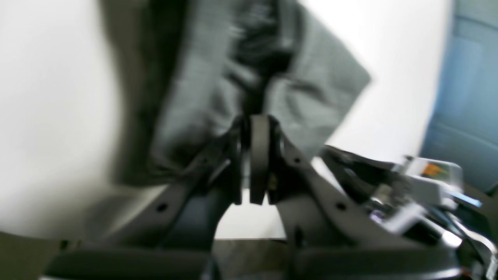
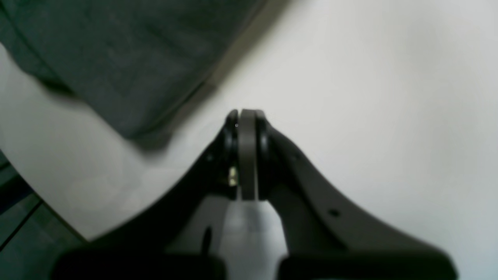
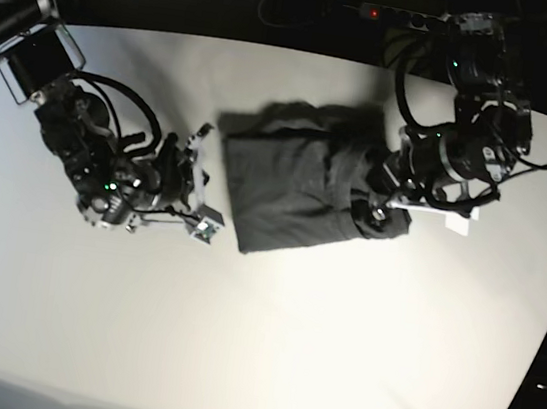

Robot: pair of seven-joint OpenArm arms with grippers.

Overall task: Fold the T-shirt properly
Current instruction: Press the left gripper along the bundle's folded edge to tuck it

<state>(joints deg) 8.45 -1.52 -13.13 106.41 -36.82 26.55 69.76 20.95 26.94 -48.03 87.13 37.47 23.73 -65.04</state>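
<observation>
On the white desk (image 3: 319, 321) a dark charcoal-grey cotton T-shirt (image 3: 292, 182) lies centre-frame, the left hand (image 1: 258, 120) seemingly pinching its blurred edge, the right hand (image 2: 246, 113) closed empty alongside.

T-shirt (image 3: 292, 182) on table (image 3: 337, 334), between arms
</observation>
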